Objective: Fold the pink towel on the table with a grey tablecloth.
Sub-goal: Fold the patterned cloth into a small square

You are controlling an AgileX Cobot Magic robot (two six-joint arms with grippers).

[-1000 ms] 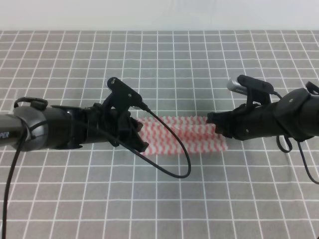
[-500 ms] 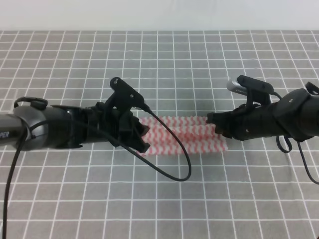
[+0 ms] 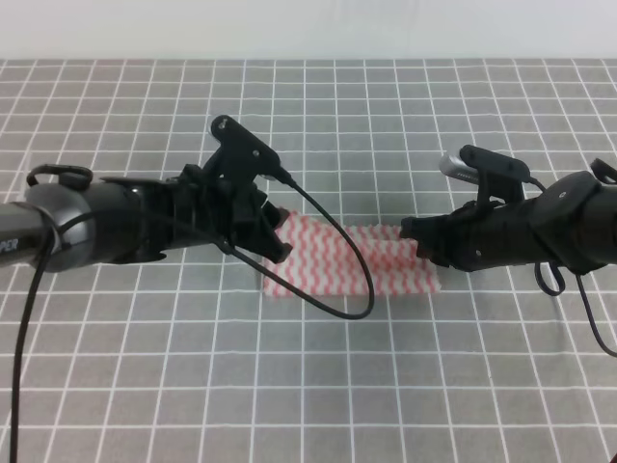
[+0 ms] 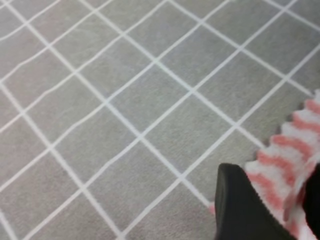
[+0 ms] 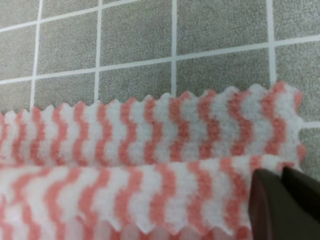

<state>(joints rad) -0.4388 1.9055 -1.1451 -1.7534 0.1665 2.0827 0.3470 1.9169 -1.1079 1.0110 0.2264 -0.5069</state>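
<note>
The pink towel [image 3: 337, 265] lies folded into a long strip across the middle of the table with a grey tablecloth [image 3: 308, 386]. My left gripper [image 3: 277, 246] is shut on the towel's left end and holds it slightly raised. In the left wrist view the striped cloth [image 4: 282, 177] sits between two dark fingers [image 4: 240, 210]. My right gripper [image 3: 410, 236] is shut on the towel's right end, low on the cloth. In the right wrist view its fingers [image 5: 272, 202] pinch the upper layer of the towel [image 5: 150, 135] at the right edge, with a lower layer showing behind.
A black cable [image 3: 337, 289] from the left arm loops over the towel's front edge. The gridded tablecloth reaches a pale back edge [image 3: 308, 53] at the top of the high view.
My left gripper has risen and shifted away from the front, lifting the towel's left end. The right arm has not moved.
</note>
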